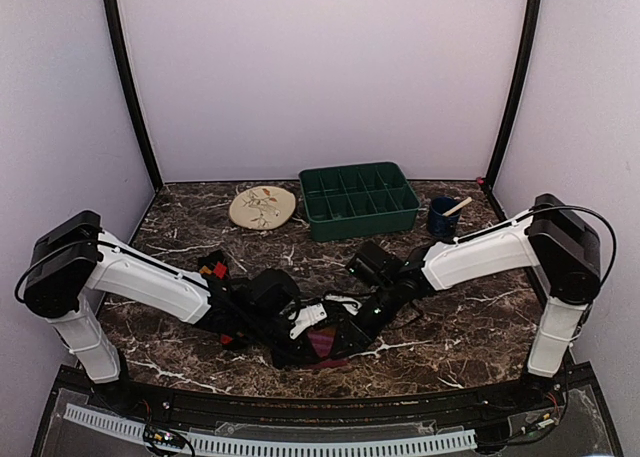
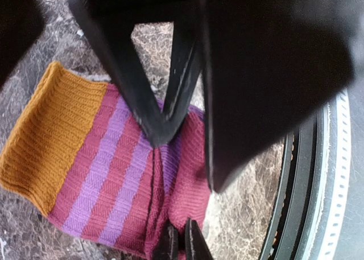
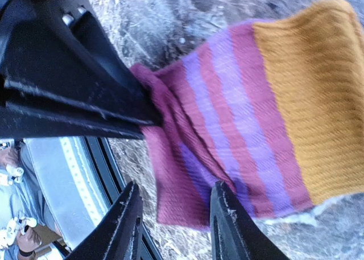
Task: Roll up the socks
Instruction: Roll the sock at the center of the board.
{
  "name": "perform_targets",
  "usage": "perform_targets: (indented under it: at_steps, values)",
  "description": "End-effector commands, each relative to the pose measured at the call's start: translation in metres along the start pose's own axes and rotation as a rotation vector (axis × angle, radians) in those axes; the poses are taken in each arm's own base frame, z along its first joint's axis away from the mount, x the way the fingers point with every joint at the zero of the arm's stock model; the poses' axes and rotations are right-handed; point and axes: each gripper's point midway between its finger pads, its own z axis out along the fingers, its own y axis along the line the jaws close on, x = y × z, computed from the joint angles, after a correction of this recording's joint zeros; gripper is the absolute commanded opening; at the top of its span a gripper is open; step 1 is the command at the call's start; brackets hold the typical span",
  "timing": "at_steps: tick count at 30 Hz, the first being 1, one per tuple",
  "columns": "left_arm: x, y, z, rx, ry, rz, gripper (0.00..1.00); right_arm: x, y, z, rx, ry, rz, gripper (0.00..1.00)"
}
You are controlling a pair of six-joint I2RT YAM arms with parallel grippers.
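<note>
This is a robot test booth in a lab rather than a lived-in room: plain pale walls (image 1: pixel 320 67) framed by black poles (image 1: pixel 128 87) close in a dark marble-look table (image 1: pixel 460 342). Two white-and-black arms (image 1: pixel 150 277) (image 1: pixel 480 257) are bolted at its near edge, with a loose cable (image 1: pixel 604 239) showing. The tray (image 1: pixel 365 223), plate (image 1: pixel 262 207) and cup (image 1: pixel 440 222) sit like set-out props.
</note>
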Motion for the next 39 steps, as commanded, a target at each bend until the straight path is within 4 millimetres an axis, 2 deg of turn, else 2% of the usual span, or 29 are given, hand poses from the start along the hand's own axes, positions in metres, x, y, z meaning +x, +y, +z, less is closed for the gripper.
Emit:
perform_targets:
  at_steps: [1,11,18,22,25,28,34,39]
  values:
    - [0.054,0.009,0.003,0.013,0.175,-0.136,0.0,-0.002,-0.008,-0.009,0.05,-0.037,0.001,0.39]
    - [0.036,0.007,-0.005,0.106,0.133,-0.155,0.0,-0.009,-0.021,-0.025,0.146,-0.144,0.016,0.4]
    - [0.022,-0.001,-0.011,0.186,0.118,-0.161,0.0,-0.012,-0.033,-0.044,0.258,-0.266,0.012,0.4]
    - [0.015,-0.006,-0.014,0.237,0.115,-0.173,0.0,-0.016,-0.028,-0.064,0.305,-0.358,-0.024,0.4]
    - [0.011,-0.007,-0.014,0.271,0.119,-0.183,0.0,-0.014,-0.02,-0.073,0.335,-0.403,-0.077,0.4]
    - [0.009,-0.009,-0.014,0.314,0.137,-0.193,0.0,-0.012,-0.003,-0.075,0.37,-0.428,-0.175,0.42]
    - [0.006,-0.013,-0.013,0.398,0.168,-0.218,0.0,-0.003,0.03,-0.055,0.438,-0.39,-0.361,0.45]
    - [0.003,-0.013,-0.014,0.452,0.186,-0.248,0.0,0.001,0.047,-0.039,0.513,-0.34,-0.5,0.47]
